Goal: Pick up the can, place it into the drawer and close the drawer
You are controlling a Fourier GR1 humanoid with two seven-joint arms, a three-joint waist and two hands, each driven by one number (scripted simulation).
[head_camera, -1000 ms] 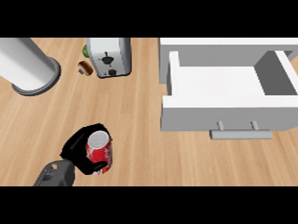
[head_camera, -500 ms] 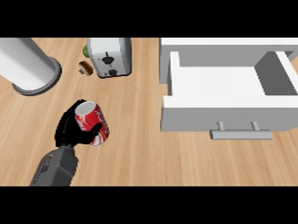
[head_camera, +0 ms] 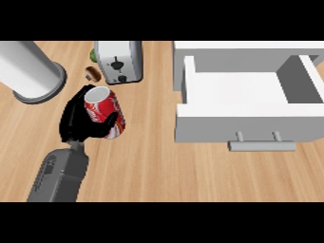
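A red can (head_camera: 105,112) with a silver top is held in my left hand (head_camera: 76,121), whose black fingers and thumb curl round its side. Hand and can are over the wooden counter at the left, just in front of the toaster. The white drawer (head_camera: 255,124) stands open to the right of the can, its inside bare, with a grey handle (head_camera: 262,145) on its front. A strip of bare counter lies between the can and the drawer's left wall. My right hand does not show.
A silver toaster (head_camera: 119,62) stands at the back, left of the drawer. A large white cylinder (head_camera: 23,71) lies at the far left. Behind the can, beside the toaster, sit a small brown item (head_camera: 93,72) and a green item (head_camera: 94,54).
My left hand has carried the can away from the front edge toward the toaster, and the forearm has come further into view. The drawer has not moved.
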